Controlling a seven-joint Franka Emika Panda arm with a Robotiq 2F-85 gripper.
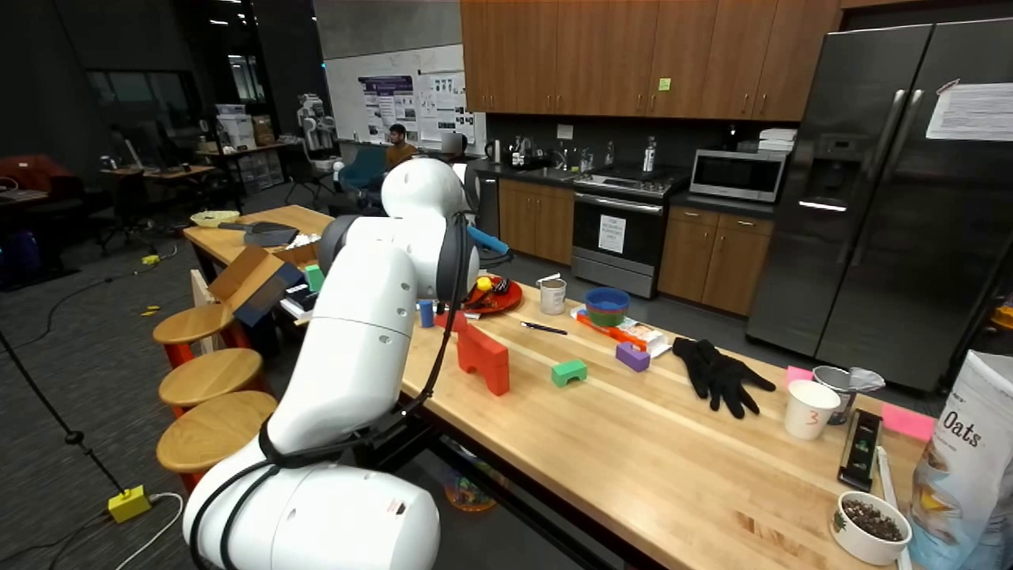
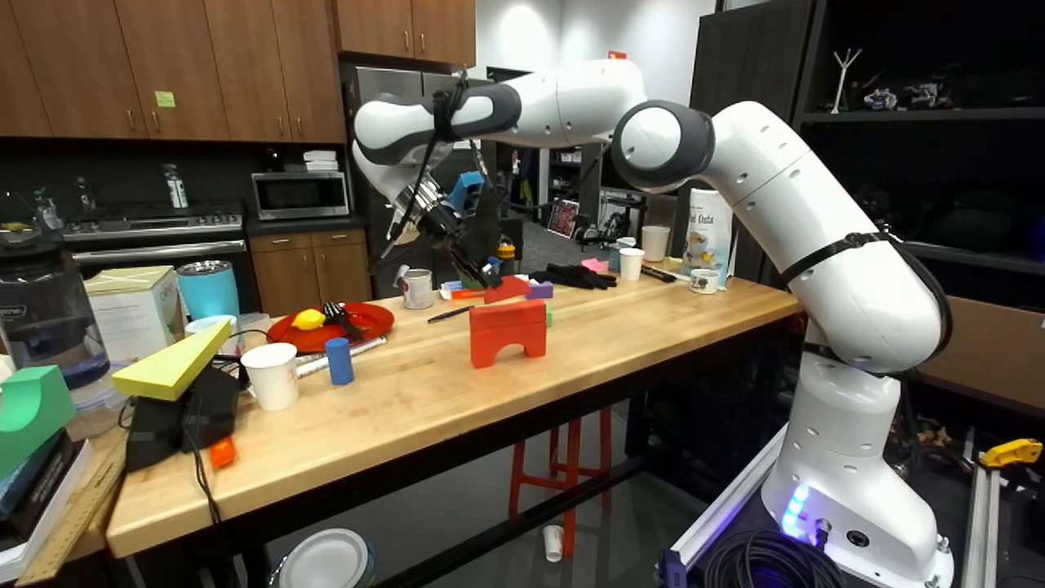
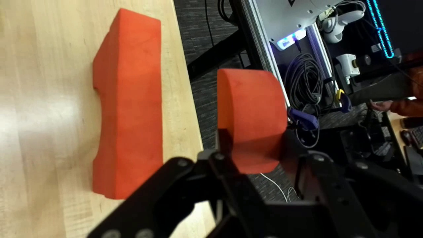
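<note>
My gripper (image 3: 253,142) is shut on a small red block (image 3: 256,109), its fingers pressed against two sides. In an exterior view this held block (image 2: 508,288) looks wedge-shaped and hangs tilted from the fingertips. Close by on the tabletop stands a larger red arch block (image 2: 508,331), upright, with a seam across its upper part. From the wrist, the arch block (image 3: 138,105) lies to the left of the held block, apart from it. In an exterior view the arm hides the gripper, and the arch block (image 1: 484,360) shows beside the arm.
On the wooden table (image 1: 633,443) are a green block (image 1: 569,372), a purple block (image 1: 633,356), black gloves (image 1: 722,376), nested bowls (image 1: 607,305) and a pen (image 1: 544,328). A red plate (image 2: 371,320), blue cylinder (image 2: 340,362) and paper cup (image 2: 272,377) stand further along.
</note>
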